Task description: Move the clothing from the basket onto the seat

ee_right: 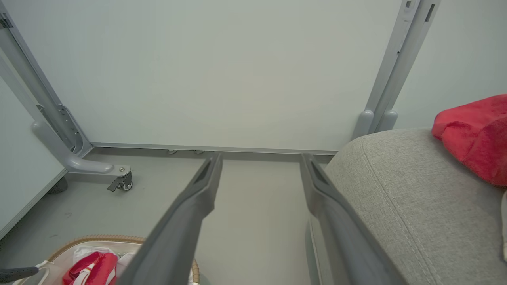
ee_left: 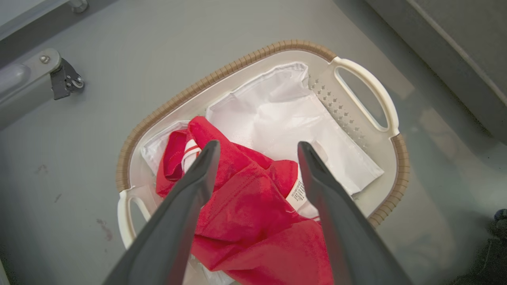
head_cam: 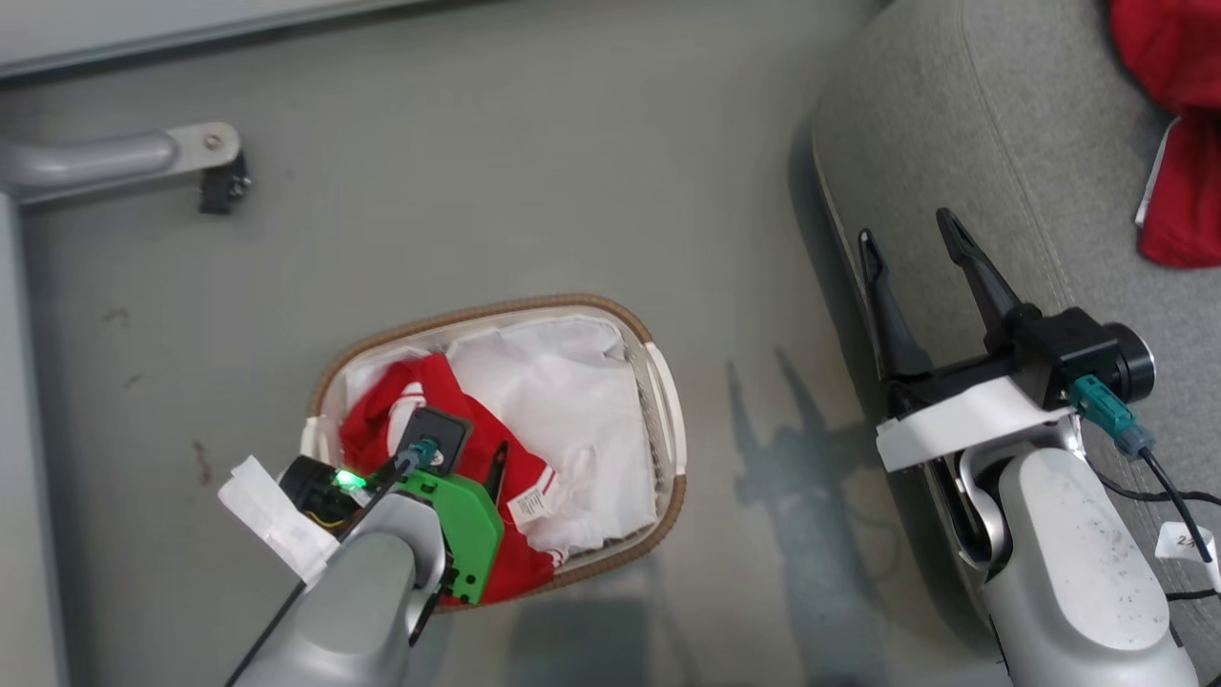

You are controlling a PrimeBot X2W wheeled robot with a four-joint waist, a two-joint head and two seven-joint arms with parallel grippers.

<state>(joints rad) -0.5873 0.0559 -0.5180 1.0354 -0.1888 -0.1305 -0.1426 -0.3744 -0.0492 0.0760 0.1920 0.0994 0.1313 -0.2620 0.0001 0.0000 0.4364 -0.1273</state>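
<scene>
The basket (head_cam: 658, 382) stands on the floor, with red clothing (head_cam: 382, 420) bunched in its near-left half over a white liner (head_cam: 572, 401). My left gripper (head_cam: 482, 469) hangs just above that garment, pointing down. In the left wrist view its gripper (ee_left: 258, 147) is open, the fingers straddling the red clothing (ee_left: 253, 202) without touching it. The right gripper (head_cam: 916, 258) is open and empty, held by the front-left corner of the grey seat (head_cam: 1002, 143). More red clothing (head_cam: 1178, 114) lies on the seat at the far right. The right wrist view shows its gripper (ee_right: 261, 158) beside the seat (ee_right: 396, 190).
A grey frame leg with a black caster (head_cam: 221, 186) stands on the floor at the far left. A pale wall panel (ee_right: 237, 71) closes the far side. Bare grey floor (head_cam: 744, 239) separates basket and seat. A black cable (head_cam: 1173, 496) trails from my right wrist.
</scene>
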